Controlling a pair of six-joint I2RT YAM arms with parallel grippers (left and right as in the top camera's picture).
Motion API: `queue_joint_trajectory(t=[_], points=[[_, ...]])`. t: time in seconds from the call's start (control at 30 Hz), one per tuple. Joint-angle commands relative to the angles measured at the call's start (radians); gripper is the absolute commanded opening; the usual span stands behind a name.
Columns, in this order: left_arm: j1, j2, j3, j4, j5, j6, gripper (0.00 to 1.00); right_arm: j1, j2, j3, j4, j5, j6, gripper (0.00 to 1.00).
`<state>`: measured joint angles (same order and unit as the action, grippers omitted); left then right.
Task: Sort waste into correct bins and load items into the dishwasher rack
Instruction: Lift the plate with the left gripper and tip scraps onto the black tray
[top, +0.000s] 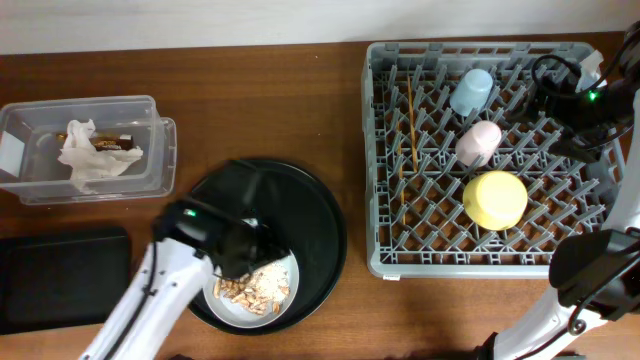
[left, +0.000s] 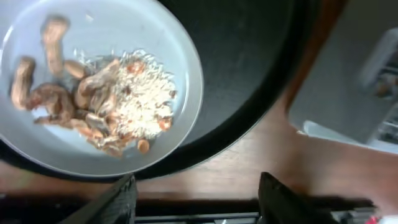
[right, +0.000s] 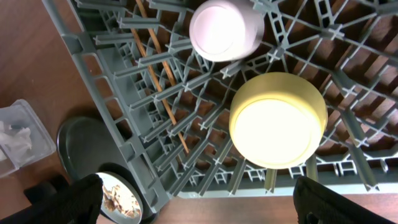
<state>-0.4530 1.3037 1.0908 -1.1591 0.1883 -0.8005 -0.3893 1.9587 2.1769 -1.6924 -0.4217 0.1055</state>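
The round white-grey plate (top: 222, 300) sits on the large round black tray and holds beige-tan food scraps (top: 258, 286). My left gripper (top: 238, 252) hovers over the plate's far edge, open and empty; the left wrist view shows the plate (left: 124, 31), the scraps (left: 118, 102) and the open fingers (left: 199, 200). The grey dishwasher rack (top: 378, 160) holds the blue cup (top: 472, 90), pink cup (top: 479, 142), yellow bowl (top: 495, 199) and chopsticks (top: 409, 120). My right gripper (top: 550, 85) is open and empty above the rack's far right; its fingers (right: 199, 199) frame the bowl (right: 278, 119).
The clear tub (top: 150, 165) at the far left holds the crumpled tissue with the brown wrapper (top: 95, 152). The flat black tray (top: 65, 275) lies at the front left. The large round black tray (top: 310, 225) lies between the tub and the rack.
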Motion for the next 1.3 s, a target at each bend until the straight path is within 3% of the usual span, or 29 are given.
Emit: queue_joint_trajectory(t=[0.0,0.2,0.4,0.47,0.57,0.77,1.0,1.27], points=[[-0.100,0.042,-0.011,0.074,-0.232,-0.192,0.60,0.003,-0.008,0.012,-0.002,-0.012,0.004,0.98],[-0.166,0.306,-0.010,0.208,-0.238,-0.194,0.58,0.003,-0.007,0.012,-0.002,-0.012,0.004,0.98],[-0.166,0.479,-0.010,0.292,-0.282,-0.194,0.45,0.003,-0.008,0.012,-0.002,-0.012,0.004,0.98],[-0.166,0.513,-0.010,0.308,-0.298,-0.195,0.34,0.003,-0.007,0.012,-0.002,-0.012,0.004,0.98],[-0.166,0.554,-0.010,0.311,-0.298,-0.203,0.31,0.003,-0.008,0.012,-0.002,-0.012,0.004,0.98],[-0.166,0.568,-0.005,0.272,-0.299,-0.201,0.01,0.003,-0.008,0.012,-0.002,-0.012,0.004,0.98],[-0.147,0.567,0.179,0.009,-0.371,-0.200,0.01,0.003,-0.007,0.012,-0.002,-0.012,0.004,0.98],[0.064,0.566,0.341,-0.141,-0.369,-0.011,0.01,0.003,-0.007,0.012,-0.002,-0.012,0.004,0.98]])
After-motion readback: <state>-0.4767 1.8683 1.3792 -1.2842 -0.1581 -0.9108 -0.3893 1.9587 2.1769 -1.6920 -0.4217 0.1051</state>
